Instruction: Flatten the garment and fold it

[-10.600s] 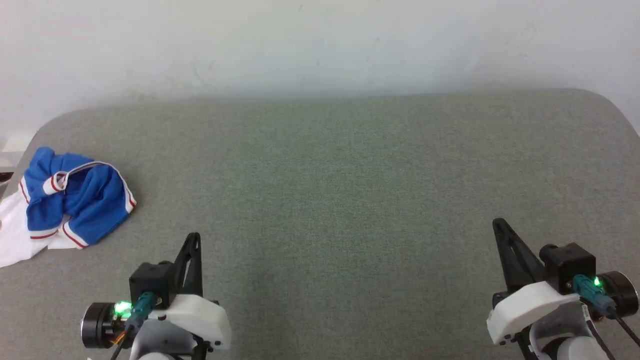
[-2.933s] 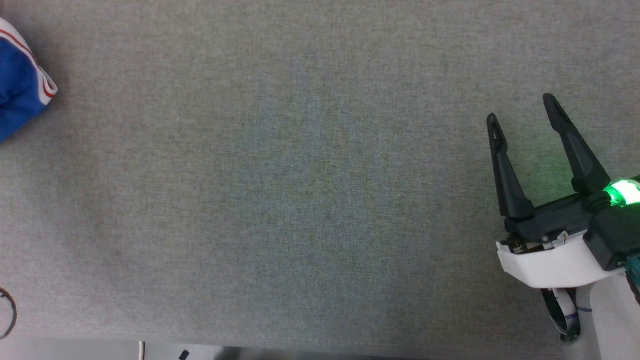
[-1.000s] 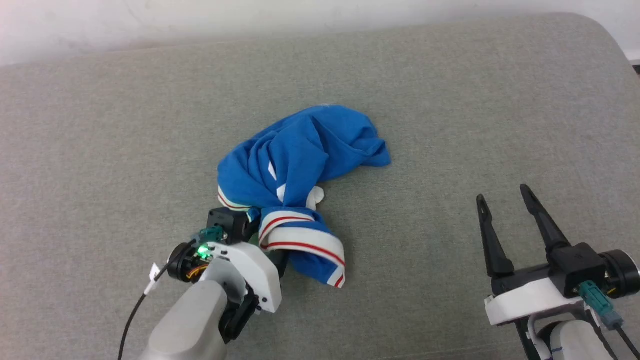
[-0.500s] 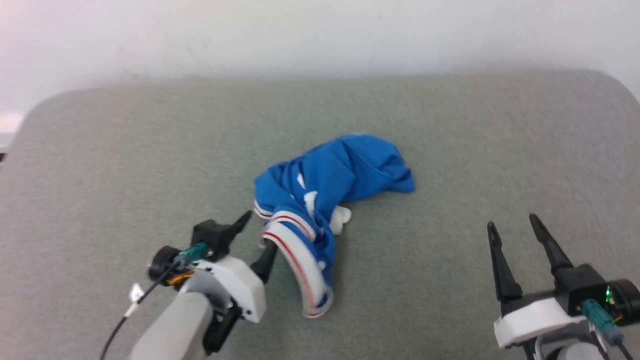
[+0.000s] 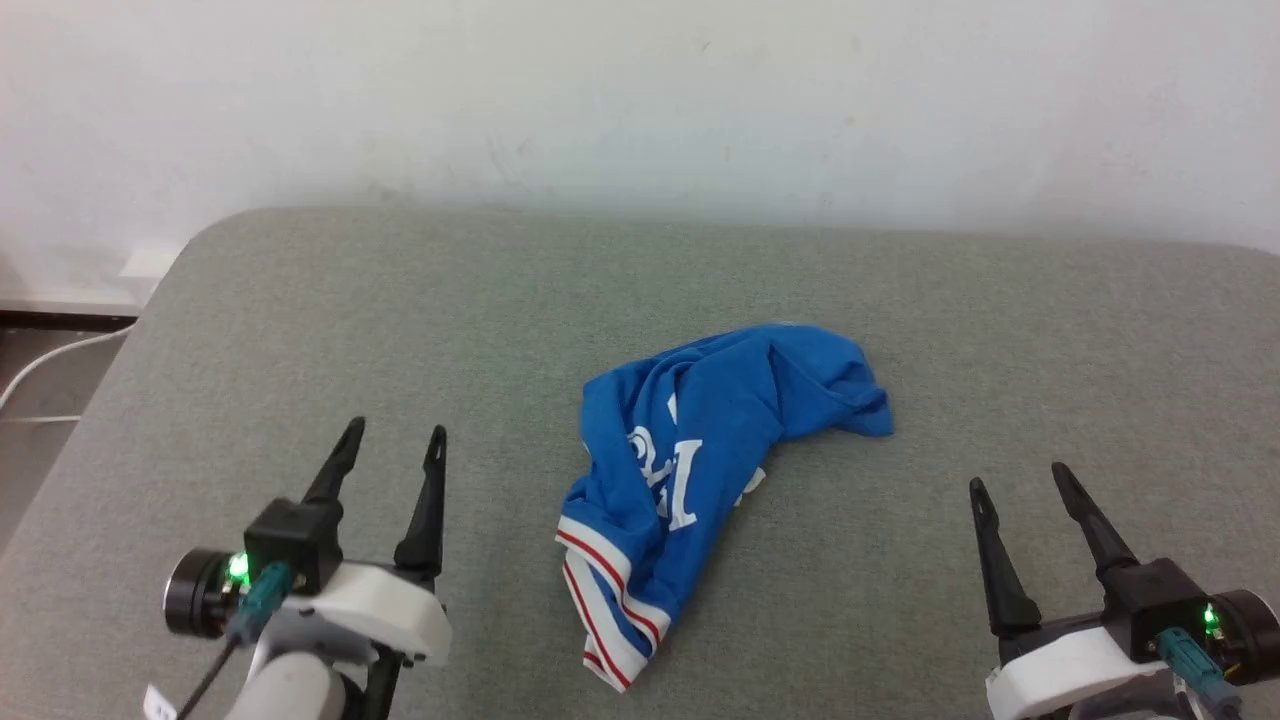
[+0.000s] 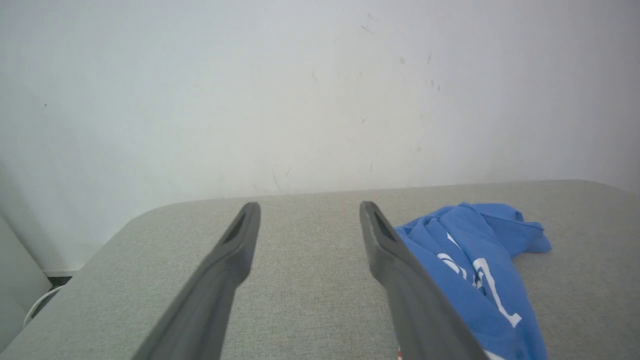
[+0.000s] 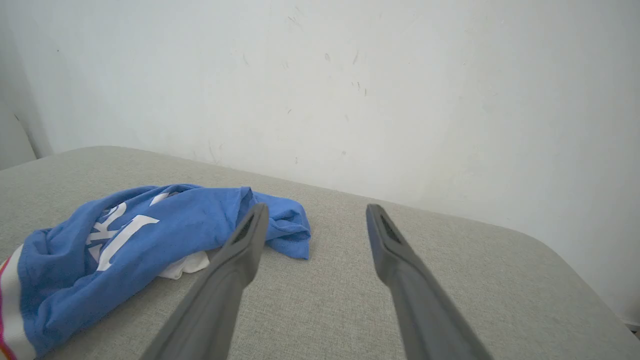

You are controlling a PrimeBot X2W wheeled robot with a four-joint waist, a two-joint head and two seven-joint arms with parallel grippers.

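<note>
A: Surface?
B: The desk (image 5: 400, 300) is covered in matte grey woven fabric with a fine weave. Its far corners are rounded, and the far edge meets a scuffed white wall (image 5: 600, 100).

A: Garment?
B: The garment (image 5: 700, 450) lies near the desk's middle, a soft blue crumpled heap, long and ridged with folds. White print shows partly on top. White-and-red striped trim sits at the end nearest the near edge, and the far end is bunched into a blue lump. A scrap of white cloth peeks out on its right side.

A: Grippers?
B: The left gripper (image 5: 396, 430) is towards the near-left corner. Its dark tapered fingers are apart, holding nothing and well off the cloth. The right gripper (image 5: 1018, 478) is towards the near-right corner in the same state.

A: Room?
B: Open grey fabric separates the garment from each gripper, and a broad band runs behind it to the far edge. A white cable (image 5: 50, 360) lies beyond the desk's left edge.
</note>
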